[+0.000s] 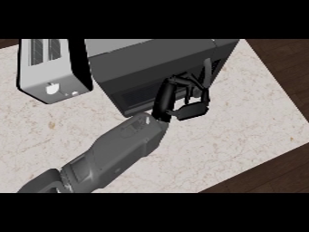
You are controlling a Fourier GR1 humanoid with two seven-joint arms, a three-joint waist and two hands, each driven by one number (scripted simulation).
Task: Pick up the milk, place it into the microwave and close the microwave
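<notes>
I had one robot hand (183,97) up against the front of the microwave (163,68), fingers spread and released, holding nothing. Which arm it was, I couldn't tell. The door looked shut. No milk showed on the desk (250,118) beside the microwave, so I judged it inside. Toaster (50,68) stood left of the microwave. Next: pull away.

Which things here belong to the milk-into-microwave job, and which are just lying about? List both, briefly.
Belongs to the job:
microwave
robot hand, at the microwave's front
(the milk does not show in this view)

Just lying about:
toaster, left of the microwave
</notes>
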